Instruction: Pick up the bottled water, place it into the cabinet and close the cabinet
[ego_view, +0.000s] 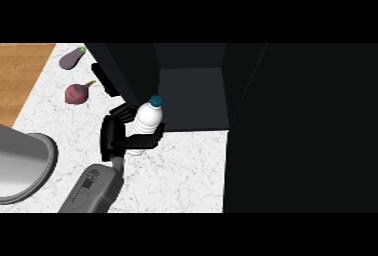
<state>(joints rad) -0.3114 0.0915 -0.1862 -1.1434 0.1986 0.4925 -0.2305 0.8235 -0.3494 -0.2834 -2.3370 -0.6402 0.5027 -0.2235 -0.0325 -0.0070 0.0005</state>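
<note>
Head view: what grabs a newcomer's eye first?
The white bottled water with its blue cap, upright at centre, with the left hand curled round it at the mouth of the open black cabinet. Next, the eggplant and a reddish vegetable on the marble counter, upper left.

One forearm up, robot hand curled.
The left robot hand rises on its grey forearm, fingers and thumb wrapped round a bottle.

We noted one grey forearm, cylindrical casing, dark recessed marking on upper face. We recorded black hand, blocky palm, black segmented fingers, matte finish throughout.
</note>
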